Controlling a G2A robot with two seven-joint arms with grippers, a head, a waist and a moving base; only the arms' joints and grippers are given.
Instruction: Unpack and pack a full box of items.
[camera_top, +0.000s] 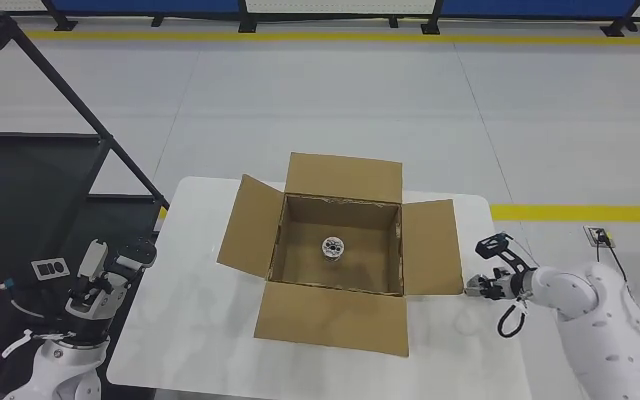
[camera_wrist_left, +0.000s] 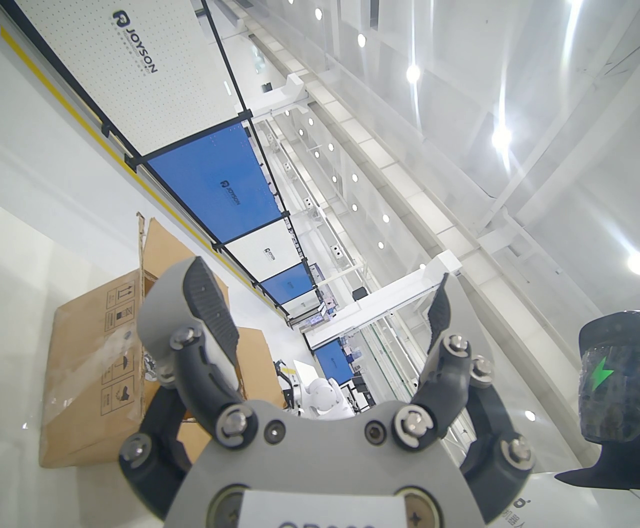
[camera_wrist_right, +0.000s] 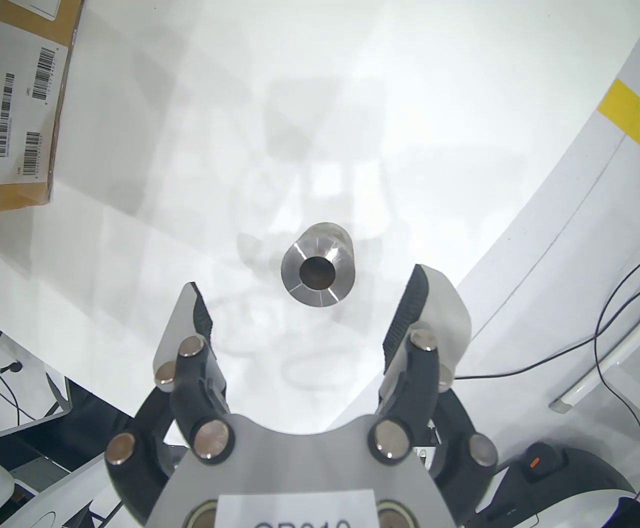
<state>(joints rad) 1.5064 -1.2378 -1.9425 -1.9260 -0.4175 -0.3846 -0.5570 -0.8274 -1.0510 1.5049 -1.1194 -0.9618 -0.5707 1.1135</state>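
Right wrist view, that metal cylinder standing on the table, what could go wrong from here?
The short hollow metal cylinder stands on end, ungripped, ahead of the open right claw; an off-centre close could topple it, and it might roll off the white table's nearby edge. The brown cardboard box's spread side flap lies close to the claw and could snag a low move.

Matt brown cardboard for the box, with white paper labels on one flap. Smooth, glossy white top on the table, faintly reflective. Brushed bare metal on the short tube, bright at the rim. Ribbed black rubbery pads on matt grey fingers; shiny metal screws.
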